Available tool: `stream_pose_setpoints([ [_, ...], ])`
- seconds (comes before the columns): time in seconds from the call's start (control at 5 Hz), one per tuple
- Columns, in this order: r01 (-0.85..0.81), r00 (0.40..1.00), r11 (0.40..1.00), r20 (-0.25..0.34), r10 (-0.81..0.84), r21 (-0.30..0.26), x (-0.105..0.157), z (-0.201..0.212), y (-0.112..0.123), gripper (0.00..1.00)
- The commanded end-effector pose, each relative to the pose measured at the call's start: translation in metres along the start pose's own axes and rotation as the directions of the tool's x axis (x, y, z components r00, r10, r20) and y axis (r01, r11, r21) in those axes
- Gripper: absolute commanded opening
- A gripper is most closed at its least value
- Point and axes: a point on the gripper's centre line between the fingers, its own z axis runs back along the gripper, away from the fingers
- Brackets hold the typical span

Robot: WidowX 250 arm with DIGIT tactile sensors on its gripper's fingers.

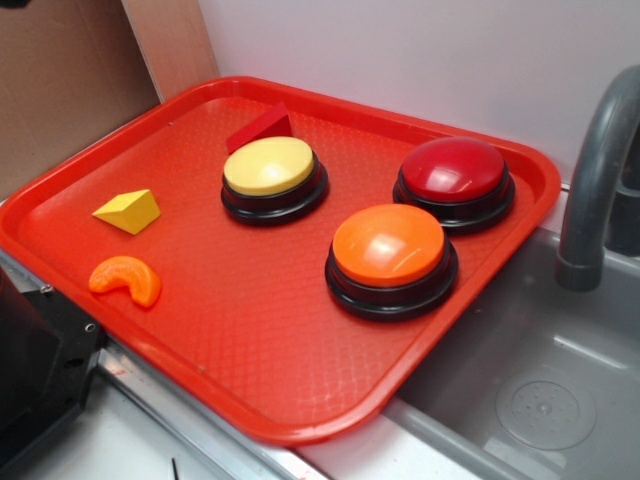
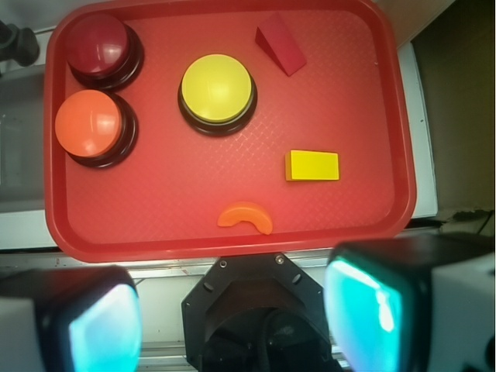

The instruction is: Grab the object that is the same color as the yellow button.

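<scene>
Yellow wedge block (image 1: 127, 211) lies on the red tray (image 1: 250, 330) near its left edge, just beside the orange crescent (image 1: 127, 280). Yellow button (image 1: 270, 168) stands toward the middle, with the red wedge (image 1: 260, 127) behind it. Orange button (image 1: 389, 246) and red button (image 1: 454, 170) stand near the right edge. The hand (image 2: 232, 310) hangs outside the tray with fingers apart, touching nothing.

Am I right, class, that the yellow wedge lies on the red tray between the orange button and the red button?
No. The exterior view shows the yellow wedge on the red tray near its left side, beside the orange crescent, apart from both those buttons.
</scene>
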Motion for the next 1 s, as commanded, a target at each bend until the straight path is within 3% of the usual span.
stream_pose_setpoints([
  [0.0,0.0,1.0,1.0,0.0,0.0,0.0,0.0,0.0,0.0,1.0],
  [0.2,-0.22,0.974,0.975,-0.042,0.221,0.045,0.049,-0.028,0.044,1.0],
  [0.4,-0.411,0.911,0.912,-0.024,0.411,0.012,0.071,-0.048,0.06,1.0],
  [0.6,-0.621,0.783,0.782,0.003,0.621,0.055,0.068,-0.069,0.069,1.0],
  [0.8,-0.791,0.61,0.603,0.06,0.79,0.109,0.047,-0.08,0.079,1.0],
])
